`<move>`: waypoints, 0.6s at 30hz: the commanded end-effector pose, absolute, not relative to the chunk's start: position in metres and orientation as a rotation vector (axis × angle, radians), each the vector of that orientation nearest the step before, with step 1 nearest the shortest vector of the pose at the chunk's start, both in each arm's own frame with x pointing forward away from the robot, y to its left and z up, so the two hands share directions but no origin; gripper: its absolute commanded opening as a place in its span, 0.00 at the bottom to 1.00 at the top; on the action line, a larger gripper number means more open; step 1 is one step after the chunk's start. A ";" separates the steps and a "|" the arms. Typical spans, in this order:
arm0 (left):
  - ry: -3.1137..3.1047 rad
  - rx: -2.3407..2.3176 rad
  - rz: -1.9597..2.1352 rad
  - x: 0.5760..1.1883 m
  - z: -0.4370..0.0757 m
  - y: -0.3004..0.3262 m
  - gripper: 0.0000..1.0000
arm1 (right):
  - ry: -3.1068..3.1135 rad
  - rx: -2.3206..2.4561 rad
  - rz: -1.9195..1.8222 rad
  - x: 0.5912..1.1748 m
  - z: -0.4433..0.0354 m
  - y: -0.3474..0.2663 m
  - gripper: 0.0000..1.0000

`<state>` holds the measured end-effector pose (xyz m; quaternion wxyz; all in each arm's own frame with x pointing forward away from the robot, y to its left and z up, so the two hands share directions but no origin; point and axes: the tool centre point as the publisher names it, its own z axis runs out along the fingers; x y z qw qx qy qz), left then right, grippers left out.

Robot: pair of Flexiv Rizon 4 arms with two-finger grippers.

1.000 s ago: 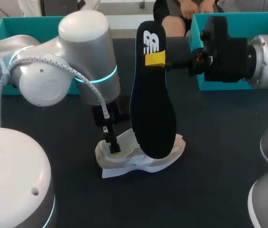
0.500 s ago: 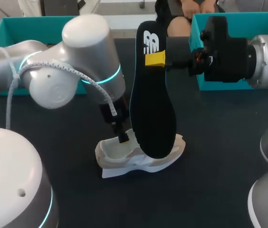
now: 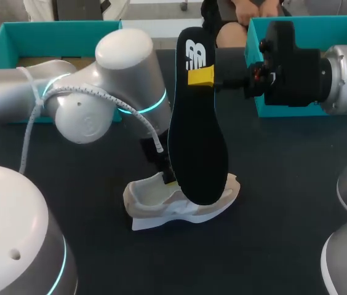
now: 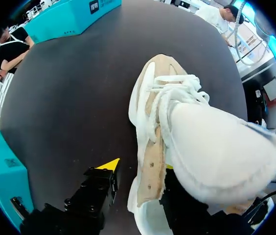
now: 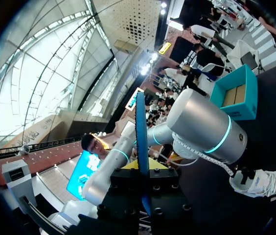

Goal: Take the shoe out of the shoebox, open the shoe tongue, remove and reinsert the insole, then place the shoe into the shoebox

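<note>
The shoe lies on its sole on the dark table, out of any box, with its opening facing up. The black insole is held flat, high above the shoe. The right gripper is clamped on the insole near one end. In the right wrist view the insole shows edge-on between the two yellow tips of the right gripper.

The left gripper is well below the insole at the shoe's opening. In the left wrist view the left gripper has its jaws apart, one finger above the table just beside the shoe and the other on the far side of the shoe's side wall.

A teal box stands well behind the shoe on the left arm's side. A second teal box stands behind the shoe on the right arm's side.
</note>
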<state>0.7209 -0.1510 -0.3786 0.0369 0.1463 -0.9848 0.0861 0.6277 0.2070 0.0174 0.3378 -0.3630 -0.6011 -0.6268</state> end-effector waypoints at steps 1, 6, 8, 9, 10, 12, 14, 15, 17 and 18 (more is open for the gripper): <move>-3.018 0.451 0.252 0.724 -0.389 -0.161 0.40 | -1.567 -0.951 -1.632 0.627 0.017 0.210 0.00; -3.013 0.452 0.238 0.722 -0.394 -0.164 0.27 | -1.567 -0.951 -1.632 0.627 0.017 0.210 0.00; -3.010 0.455 0.229 0.721 -0.397 -0.165 0.15 | -1.567 -0.951 -1.632 0.627 0.017 0.210 0.00; -3.011 0.454 0.222 0.721 -0.399 -0.165 0.09 | -1.567 -0.951 -1.632 0.627 0.017 0.210 0.00; -3.010 0.453 0.218 0.721 -0.400 -0.166 0.07 | -1.567 -0.951 -1.632 0.627 0.017 0.210 0.00; -3.005 0.445 0.214 0.721 -0.402 -0.167 0.00 | -1.567 -0.951 -1.632 0.627 0.017 0.210 0.00; -2.995 0.410 0.213 0.721 -0.402 -0.168 0.00 | -1.567 -0.951 -1.632 0.627 0.017 0.210 0.00; -2.987 0.373 0.200 0.721 -0.401 -0.167 0.00 | -1.567 -0.951 -1.632 0.627 0.017 0.210 0.00; -2.895 0.256 0.212 0.722 -0.397 -0.165 0.00 | -1.567 -0.951 -1.632 0.627 0.017 0.210 0.00; -2.860 0.188 0.220 0.724 -0.393 -0.163 0.00 | -1.567 -0.951 -1.632 0.627 0.017 0.210 0.00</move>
